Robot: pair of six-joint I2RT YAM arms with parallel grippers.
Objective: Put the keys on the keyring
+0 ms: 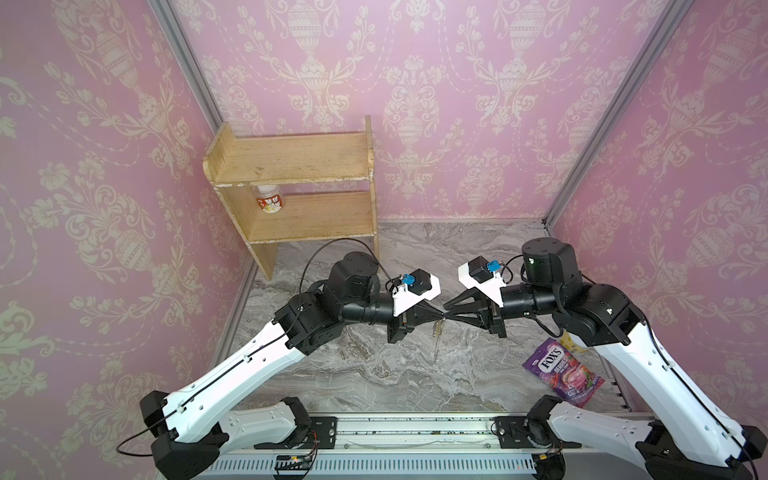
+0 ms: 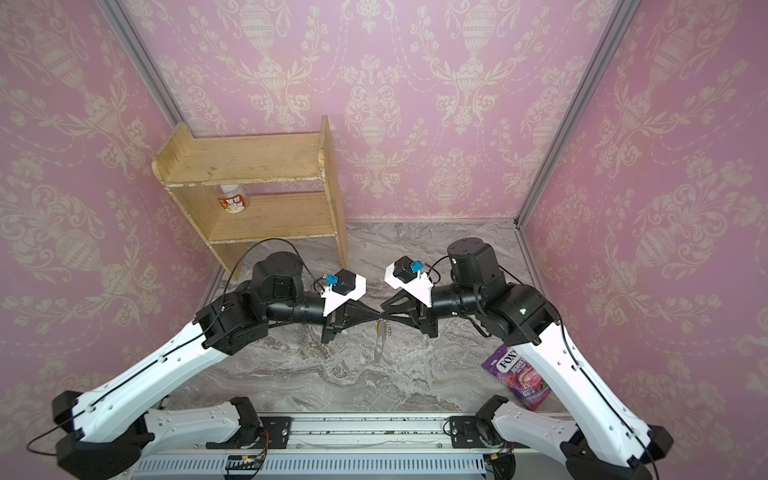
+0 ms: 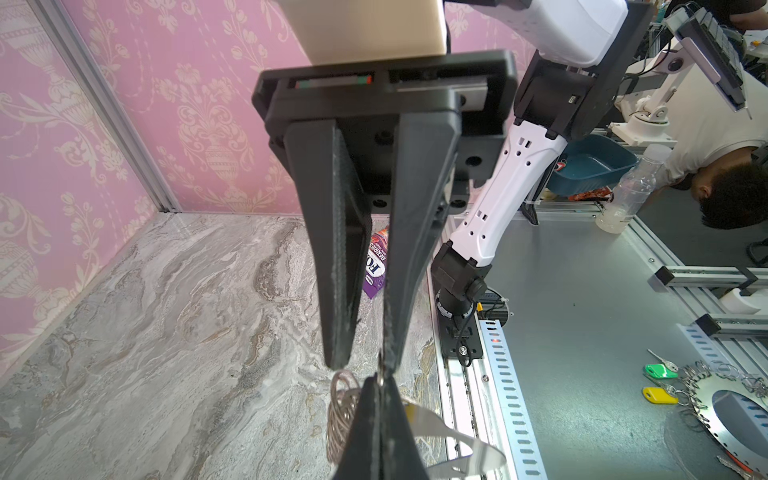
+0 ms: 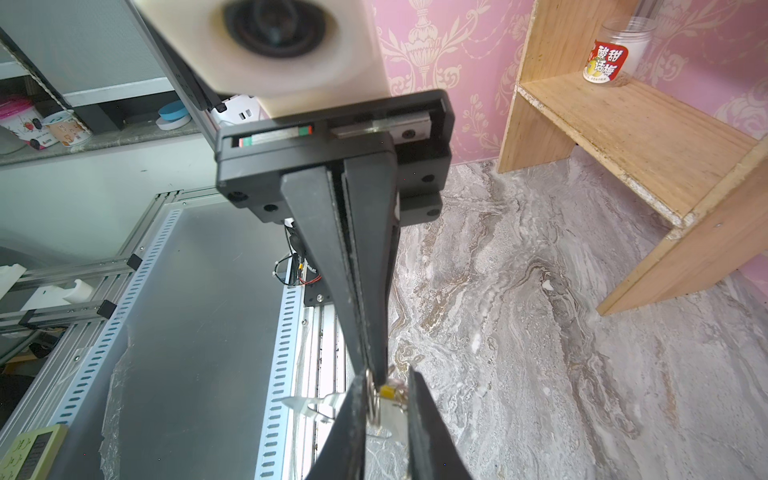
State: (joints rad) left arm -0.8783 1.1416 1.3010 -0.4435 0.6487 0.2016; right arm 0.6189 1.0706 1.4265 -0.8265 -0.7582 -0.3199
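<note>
Keyring (image 2: 379, 345), shiny grey, edge-on, in tight-pinched left gripper (image 2: 375, 320); right gripper (image 2: 383, 314) narrowly spread around tiny yellow keys (image 4: 387, 390).

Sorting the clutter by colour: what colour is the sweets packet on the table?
Purple, with white lettering; the sweets packet shows best in a top view.

Two pincers meet tip to tip above the middle of the bench

The left pincer (image 1: 438, 319) comes from the left and the right pincer (image 1: 451, 312) from the right. The keyring (image 2: 379, 347) hangs down below the point where they meet, above the bench (image 1: 395, 374). The shelf (image 1: 299, 187) stands behind, in the back left corner, with a jar (image 1: 270, 199) on its lower board. The sweets packet (image 1: 563, 372) lies on the bench at the front right, partly under the right arm.
</note>
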